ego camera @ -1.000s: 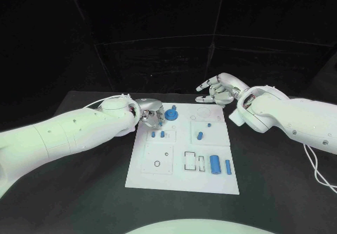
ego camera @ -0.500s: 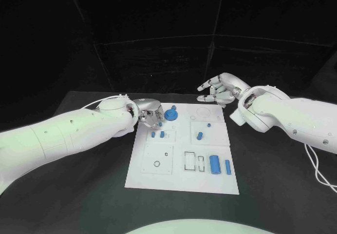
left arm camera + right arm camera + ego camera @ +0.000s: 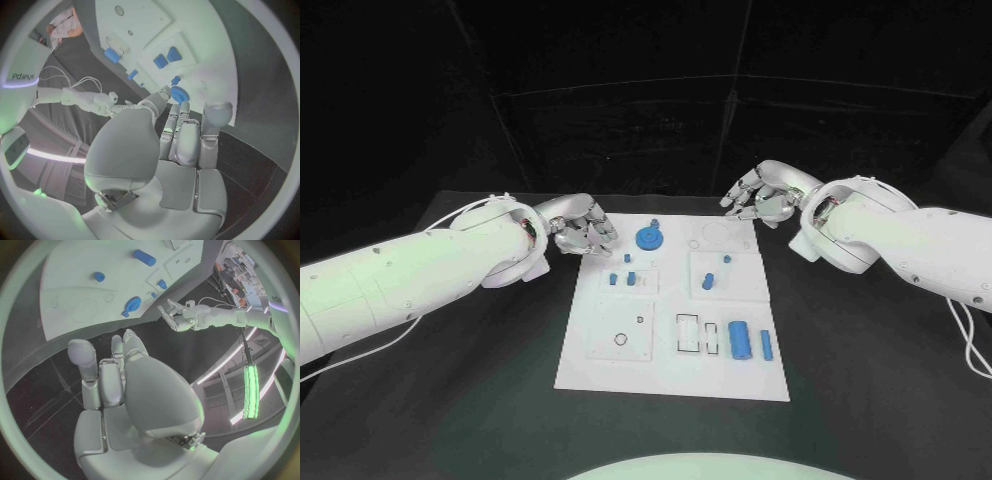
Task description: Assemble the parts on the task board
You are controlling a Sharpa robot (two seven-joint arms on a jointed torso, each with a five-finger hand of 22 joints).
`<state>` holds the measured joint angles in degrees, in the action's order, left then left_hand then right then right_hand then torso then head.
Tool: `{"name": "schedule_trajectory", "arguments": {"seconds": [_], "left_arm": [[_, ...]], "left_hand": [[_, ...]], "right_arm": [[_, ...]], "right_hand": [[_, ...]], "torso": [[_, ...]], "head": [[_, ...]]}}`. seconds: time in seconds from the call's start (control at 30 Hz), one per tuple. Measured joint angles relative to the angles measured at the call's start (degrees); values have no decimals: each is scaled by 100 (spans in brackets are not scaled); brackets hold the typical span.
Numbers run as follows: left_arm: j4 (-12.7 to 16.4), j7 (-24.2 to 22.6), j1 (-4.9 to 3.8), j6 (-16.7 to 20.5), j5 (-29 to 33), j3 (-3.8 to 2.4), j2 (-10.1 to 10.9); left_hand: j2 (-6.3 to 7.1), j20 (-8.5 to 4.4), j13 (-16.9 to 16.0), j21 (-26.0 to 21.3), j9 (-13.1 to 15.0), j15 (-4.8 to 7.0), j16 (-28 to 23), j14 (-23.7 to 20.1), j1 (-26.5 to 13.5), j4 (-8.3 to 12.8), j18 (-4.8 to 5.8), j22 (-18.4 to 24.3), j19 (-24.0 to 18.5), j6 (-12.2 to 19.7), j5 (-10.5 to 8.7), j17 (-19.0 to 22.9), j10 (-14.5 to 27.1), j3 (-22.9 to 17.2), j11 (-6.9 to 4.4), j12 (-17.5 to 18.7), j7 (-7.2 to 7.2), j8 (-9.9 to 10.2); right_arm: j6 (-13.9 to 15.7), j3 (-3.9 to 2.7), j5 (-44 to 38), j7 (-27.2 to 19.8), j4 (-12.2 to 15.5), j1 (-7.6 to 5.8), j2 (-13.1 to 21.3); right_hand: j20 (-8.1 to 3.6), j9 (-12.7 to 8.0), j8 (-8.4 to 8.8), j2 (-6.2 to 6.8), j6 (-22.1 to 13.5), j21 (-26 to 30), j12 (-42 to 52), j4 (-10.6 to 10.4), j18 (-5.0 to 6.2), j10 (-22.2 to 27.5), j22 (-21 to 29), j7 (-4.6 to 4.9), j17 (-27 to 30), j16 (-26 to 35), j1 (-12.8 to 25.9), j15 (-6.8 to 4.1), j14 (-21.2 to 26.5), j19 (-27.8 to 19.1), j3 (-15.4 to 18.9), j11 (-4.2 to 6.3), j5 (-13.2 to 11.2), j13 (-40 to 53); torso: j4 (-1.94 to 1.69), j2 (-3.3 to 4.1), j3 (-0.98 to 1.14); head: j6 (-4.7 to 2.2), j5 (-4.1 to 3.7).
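The white task board (image 3: 668, 370) lies mid-table. A blue round part (image 3: 649, 238) stands near its far left corner, also seen in the left wrist view (image 3: 180, 93) and the right wrist view (image 3: 132, 304). Small blue pegs (image 3: 625, 279) stand just nearer, with two more (image 3: 711, 280) in the neighbouring panel. Two blue cylinders (image 3: 753, 339) lie at the near right. My left hand (image 3: 581, 228) hovers just off the board's far left edge, fingers curled (image 3: 181, 145), holding nothing. My right hand (image 3: 762, 196) hangs beyond the far right corner, fingers partly curled, holding nothing.
The board has several recessed panels: a round outline (image 3: 718, 235) at the far right, a panel with small holes (image 3: 626, 335) at the near left, and a rectangular slot (image 3: 692, 331) beside the cylinders. Black table (image 3: 877, 350) surrounds the board.
My left hand has drawn back leftward off the board, away from the blue round part. My right hand has come lower and closer to the board's far right corner.
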<state>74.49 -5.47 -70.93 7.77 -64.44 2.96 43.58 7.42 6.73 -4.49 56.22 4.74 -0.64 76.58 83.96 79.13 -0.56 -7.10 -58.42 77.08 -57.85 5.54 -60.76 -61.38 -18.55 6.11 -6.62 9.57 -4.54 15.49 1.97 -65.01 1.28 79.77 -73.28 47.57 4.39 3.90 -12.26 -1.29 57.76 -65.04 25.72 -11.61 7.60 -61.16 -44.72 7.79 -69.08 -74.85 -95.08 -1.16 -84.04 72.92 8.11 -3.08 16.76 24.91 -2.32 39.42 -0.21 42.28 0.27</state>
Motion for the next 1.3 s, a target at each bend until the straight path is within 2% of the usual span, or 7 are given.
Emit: {"name": "schedule_trajectory", "arguments": {"seconds": [0.07, 0.2, 0.37, 0.53, 0.77, 1.2, 1.3], "left_arm": [[80, -162, -1, 118, 601, 0, 94], [326, -521, -6, 287, 2064, 4, 261], [608, -949, -3, 380, 3778, 13, 363], [741, -1288, 12, 417, 4960, 22, 458], [806, -1519, 26, 448, 5651, 31, 497], [868, -1684, 37, 504, 6014, 42, 512], [868, -1692, 37, 511, 6042, 42, 515]], "left_hand": [[-42, -10, -20, -194, 4, 0, -75, 0, 43, -21, 0, 163, -108, -91, 23, 115, -127, -21, -17, -74, 1, -42], [-148, -8, -15, -1079, 2, -29, -571, -389, 99, -30, -224, 895, -571, -154, 23, 986, -200, -149, -18, -111, 55, -80], [-148, 2, 8, -1581, -22, -35, -900, -650, 99, -24, -221, 1291, -857, -166, 23, 1541, -199, -186, -18, -160, 44, -80], [-148, 14, 12, -1668, -28, -30, -1051, -769, 99, -39, -295, 1362, -909, -175, 23, 1825, -199, -201, -18, -205, 36, -80], [-148, 14, 12, -1694, -28, -38, -1091, -801, 99, -39, -308, 1375, -910, -175, 23, 1883, -199, -201, -18, -246, 36, -103], [-148, -6, 11, -1716, -33, -29, -1091, -810, 99, -22, -309, 1387, -929, -175, 23, 1906, -199, -217, -17, -246, 35, -103], [-148, -6, 11, -1717, -43, -30, -1091, -810, 99, -23, -308, 1392, -929, -175, 23, 1906, -199, -217, -17, -271, 35, -103]], "right_arm": [[-62, 3, -341, 91, 63, 30, 54], [-156, 11, -993, 320, 206, 131, 133], [-220, 40, -1658, 602, 374, 254, 182], [-255, 112, -2188, 835, 503, 338, 177], [-303, 137, -2551, 1008, 532, 418, 107], [-438, 144, -2783, 1066, 497, 575, -64], [-441, 139, -2807, 1064, 468, 576, -89]], "right_hand": [[10, 0, 20, 7, 80, -19, -241, -28, 0, -76, -41, -9, -17, 0, -7, 0, 0, 9, -35, -8, -37, -182], [11, 0, 116, 60, 221, -58, -683, -62, -1, -171, -82, -40, -33, 0, -60, 0, 0, 53, -160, -9, -195, -529], [35, -11, 285, 53, 198, -58, -1028, -117, -1, -137, -110, -18, -63, 0, -66, 0, 0, 76, -260, -43, -375, -825], [72, -17, 448, 192, 106, -65, -1237, -176, -1, -53, -132, 75, -83, -37, 26, 45, 0, 113, -279, -126, -411, -1026], [136, -16, 595, 303, -12, -82, -1380, -200, -1, 17, -153, 151, -111, -67, 14, 86, 1, 132, -302, -196, -442, -1203], [156, -1, 605, 322, 17, -137, -1432, -182, -1, -16, -218, 122, -148, -96, -8, 106, 21, 153, -484, -225, -442, -1364], [156, -1, 628, 265, 36, -142, -1452, -190, -1, -64, -234, 142, -157, -119, -65, 106, 21, 153, -584, -208, -479, -1410]], "torso": [[1, 0, 0], [8, 0, -1], [18, 1, -5], [24, 1, -5], [13, 7, -3], [10, 10, -3], [10, 10, -3]], "head": [[-10, -20], [-38, -103], [-66, -194], [-90, -250], [-103, -287], [-93, -257], [-90, -253]]}}
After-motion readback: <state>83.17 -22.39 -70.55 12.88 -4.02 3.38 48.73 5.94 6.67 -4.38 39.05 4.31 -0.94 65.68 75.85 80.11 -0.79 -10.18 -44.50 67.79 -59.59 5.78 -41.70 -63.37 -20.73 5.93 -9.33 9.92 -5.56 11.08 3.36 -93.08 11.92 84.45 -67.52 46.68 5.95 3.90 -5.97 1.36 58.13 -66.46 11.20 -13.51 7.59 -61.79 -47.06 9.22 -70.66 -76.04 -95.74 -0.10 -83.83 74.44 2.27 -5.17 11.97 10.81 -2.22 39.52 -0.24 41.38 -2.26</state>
